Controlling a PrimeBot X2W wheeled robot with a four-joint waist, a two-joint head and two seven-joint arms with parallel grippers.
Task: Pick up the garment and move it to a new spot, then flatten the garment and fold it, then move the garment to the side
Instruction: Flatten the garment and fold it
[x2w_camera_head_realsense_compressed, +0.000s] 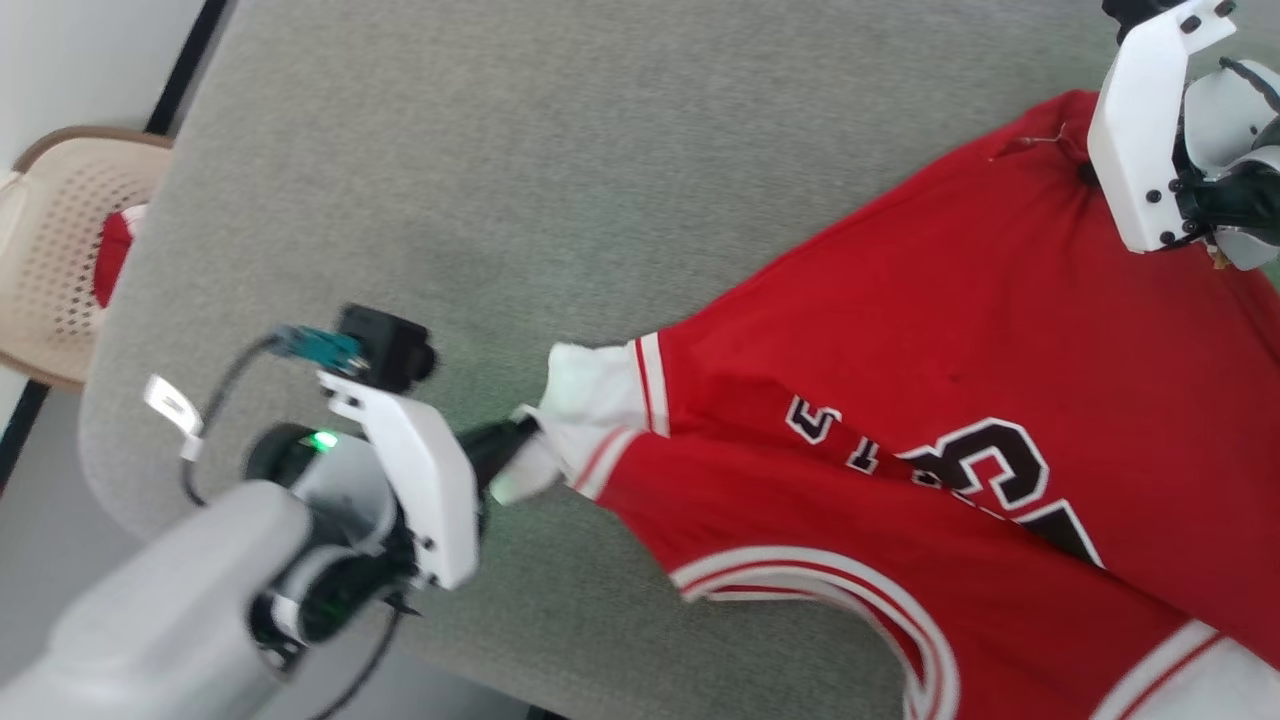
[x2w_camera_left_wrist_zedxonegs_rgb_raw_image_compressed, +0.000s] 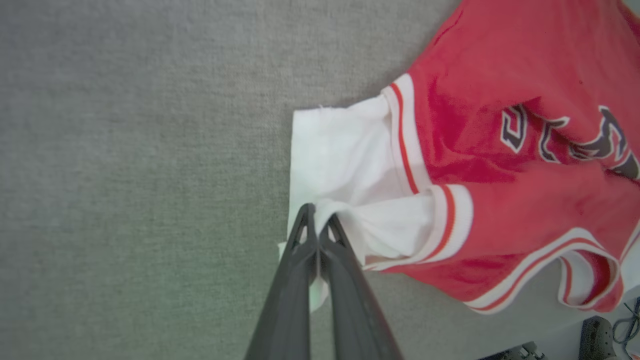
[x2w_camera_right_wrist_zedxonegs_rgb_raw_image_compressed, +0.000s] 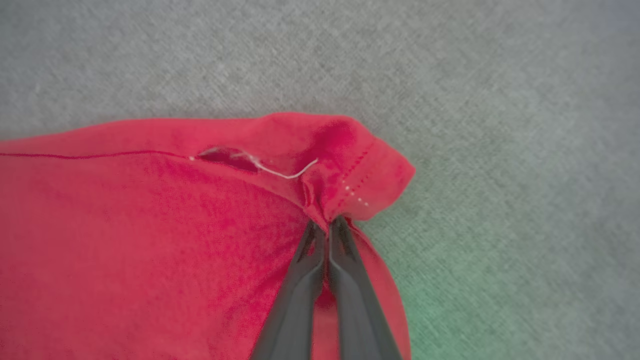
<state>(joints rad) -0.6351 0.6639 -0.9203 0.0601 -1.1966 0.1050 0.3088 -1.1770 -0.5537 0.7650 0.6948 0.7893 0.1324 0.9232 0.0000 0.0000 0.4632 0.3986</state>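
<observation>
Only print is black, white-outlined lettering (x2w_camera_head_realsense_compressed: 985, 465) on the chest of the red shirt (x2w_camera_head_realsense_compressed: 900, 320), lower right of centre in head view and upper right in left wrist view (x2w_camera_left_wrist_zedxonegs_rgb_raw_image_compressed: 560, 137). It's sideways, creased and partly folded under, so not legible. Biggest character looks like a 3, can't confirm.

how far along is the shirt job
Done: the shirt lies on the grey table, mostly spread but wrinkled. In hand: left jaws shut on the white sleeve, right jaws shut on a red hem corner, seemingly to pull it flat. Left: flattening, folding, moving it aside.
</observation>
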